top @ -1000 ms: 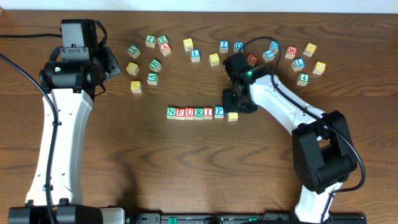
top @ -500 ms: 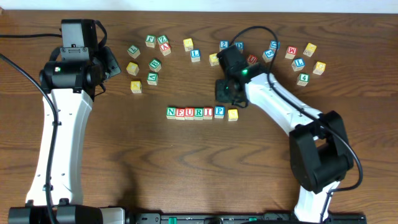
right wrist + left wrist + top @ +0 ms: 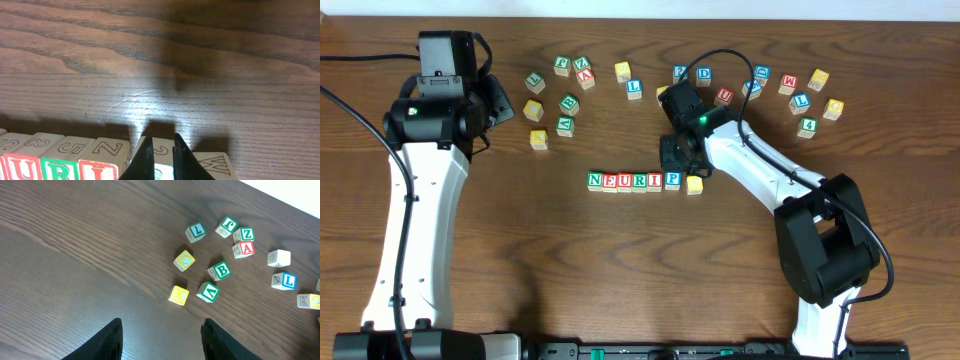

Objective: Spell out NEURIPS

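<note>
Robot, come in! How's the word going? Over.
Left hand open, empty. Right hand shut, empty, at the row's end. Row reads NEURIP; yellow block beside the P, slightly out of line. Nothing blocking.

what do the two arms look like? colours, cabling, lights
Both alike: left arm and right arm have white links, bulky black joint housings and black jaws. A green light glows on the right wrist; a black cable loops beside it.

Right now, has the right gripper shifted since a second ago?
Yes: the right gripper moved left, from by the yellow cube to just behind the blue P.
</note>
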### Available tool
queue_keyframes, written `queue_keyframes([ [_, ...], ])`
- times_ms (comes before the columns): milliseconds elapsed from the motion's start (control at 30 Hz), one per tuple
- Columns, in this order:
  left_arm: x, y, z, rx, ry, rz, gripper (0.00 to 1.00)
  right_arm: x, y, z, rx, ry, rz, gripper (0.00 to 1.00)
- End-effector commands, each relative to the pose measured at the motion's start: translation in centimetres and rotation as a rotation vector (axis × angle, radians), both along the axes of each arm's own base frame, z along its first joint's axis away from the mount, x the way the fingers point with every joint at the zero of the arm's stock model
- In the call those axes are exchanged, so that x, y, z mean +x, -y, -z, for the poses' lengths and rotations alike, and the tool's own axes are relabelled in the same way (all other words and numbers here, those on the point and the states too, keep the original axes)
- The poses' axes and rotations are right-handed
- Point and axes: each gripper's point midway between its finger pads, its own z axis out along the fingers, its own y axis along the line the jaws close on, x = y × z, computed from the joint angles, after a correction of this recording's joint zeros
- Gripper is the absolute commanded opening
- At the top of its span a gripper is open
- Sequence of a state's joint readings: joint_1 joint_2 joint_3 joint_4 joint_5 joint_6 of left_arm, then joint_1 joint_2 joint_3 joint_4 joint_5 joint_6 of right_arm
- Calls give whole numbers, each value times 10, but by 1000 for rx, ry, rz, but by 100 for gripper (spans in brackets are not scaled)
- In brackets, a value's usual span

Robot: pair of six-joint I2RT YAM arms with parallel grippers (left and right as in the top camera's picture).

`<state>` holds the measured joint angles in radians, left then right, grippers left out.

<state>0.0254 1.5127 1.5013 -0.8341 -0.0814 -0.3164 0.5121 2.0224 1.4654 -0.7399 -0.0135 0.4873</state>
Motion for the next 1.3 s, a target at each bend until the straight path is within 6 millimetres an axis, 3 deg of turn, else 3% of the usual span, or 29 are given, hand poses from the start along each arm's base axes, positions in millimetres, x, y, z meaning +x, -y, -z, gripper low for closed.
queue_keyframes([
  [0,0,-2,-3,10,5,-3,50,0,0,3,-11,-7,12,6],
  [700,0,-2,-3,10,5,-3,50,-5,-6,17,-9,-39,-4,6],
  [1267,0,-2,-3,10,5,-3,50,-3,-8,15,18,-43,-20,6],
])
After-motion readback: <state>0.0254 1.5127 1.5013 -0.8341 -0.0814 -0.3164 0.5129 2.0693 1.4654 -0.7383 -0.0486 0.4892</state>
